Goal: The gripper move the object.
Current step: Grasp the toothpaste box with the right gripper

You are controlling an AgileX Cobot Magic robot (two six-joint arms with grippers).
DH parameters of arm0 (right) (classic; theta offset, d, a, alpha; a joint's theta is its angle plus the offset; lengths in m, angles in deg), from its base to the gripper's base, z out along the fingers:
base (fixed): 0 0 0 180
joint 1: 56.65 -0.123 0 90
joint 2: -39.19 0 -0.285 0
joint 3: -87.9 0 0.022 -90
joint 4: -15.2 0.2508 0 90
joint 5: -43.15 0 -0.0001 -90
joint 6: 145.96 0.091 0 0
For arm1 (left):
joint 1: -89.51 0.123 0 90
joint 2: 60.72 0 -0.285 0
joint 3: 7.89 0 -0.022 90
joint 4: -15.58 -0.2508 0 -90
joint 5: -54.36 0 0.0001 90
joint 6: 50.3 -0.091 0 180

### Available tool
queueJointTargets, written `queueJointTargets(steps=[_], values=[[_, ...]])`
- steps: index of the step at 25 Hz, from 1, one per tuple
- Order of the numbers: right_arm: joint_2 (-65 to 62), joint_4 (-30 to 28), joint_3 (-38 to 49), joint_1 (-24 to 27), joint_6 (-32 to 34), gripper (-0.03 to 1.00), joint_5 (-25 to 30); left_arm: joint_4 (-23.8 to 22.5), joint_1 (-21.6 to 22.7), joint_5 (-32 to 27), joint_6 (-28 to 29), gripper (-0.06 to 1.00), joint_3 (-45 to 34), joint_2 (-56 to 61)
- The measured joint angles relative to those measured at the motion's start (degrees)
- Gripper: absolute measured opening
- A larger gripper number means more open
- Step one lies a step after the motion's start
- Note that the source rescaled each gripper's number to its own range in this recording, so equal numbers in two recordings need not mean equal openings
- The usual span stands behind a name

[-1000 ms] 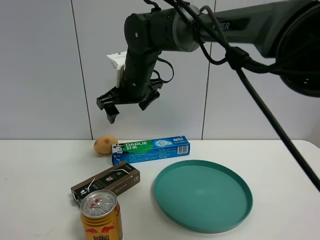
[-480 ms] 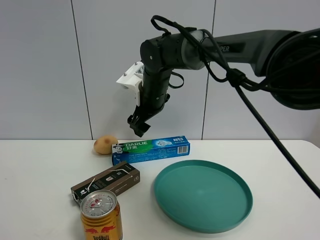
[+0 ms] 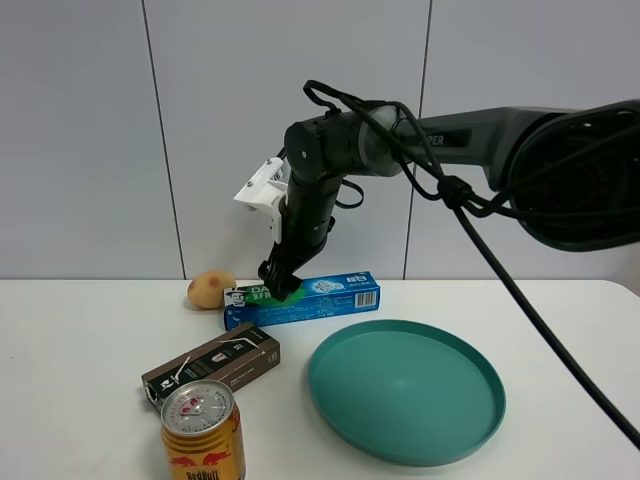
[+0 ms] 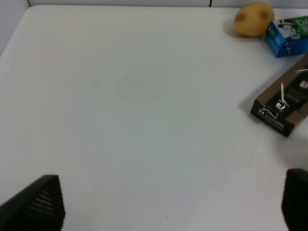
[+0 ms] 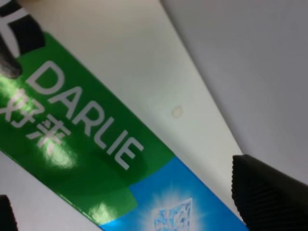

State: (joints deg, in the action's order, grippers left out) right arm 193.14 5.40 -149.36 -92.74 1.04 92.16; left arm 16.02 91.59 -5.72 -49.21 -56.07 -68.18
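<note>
The right gripper [image 3: 280, 285], jaws spread wide, hung over the DARLIE toothpaste carton [image 3: 330, 297]; it ought to straddle the narrow width squarely before closing.

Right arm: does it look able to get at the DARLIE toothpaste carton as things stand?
Probably yes. The right end effector hangs over the DARLIE toothpaste carton, at its green end, open, with nothing between them.

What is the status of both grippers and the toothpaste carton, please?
Left gripper open, holding nothing. Right gripper open, straddling toothpaste carton at its green end, not gripping. Potato beside that end.
</note>
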Motion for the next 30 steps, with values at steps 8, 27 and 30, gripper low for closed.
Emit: queueJointTargets(steps=[8,27,30], values=[[2.1,2.2,0.0,1.4,-2.5,0.91,-4.9,0.0,0.0,0.0,0.0,1.0,0.0,0.0],[5.5,6.5,0.0,2.7,-3.5,0.91,-9.1,0.0,0.0,0.0,0.0,1.0,0.0,0.0],[5.6,6.7,0.0,2.7,-3.5,0.91,-9.7,0.0,0.0,0.0,0.0,1.0,0.0,0.0]])
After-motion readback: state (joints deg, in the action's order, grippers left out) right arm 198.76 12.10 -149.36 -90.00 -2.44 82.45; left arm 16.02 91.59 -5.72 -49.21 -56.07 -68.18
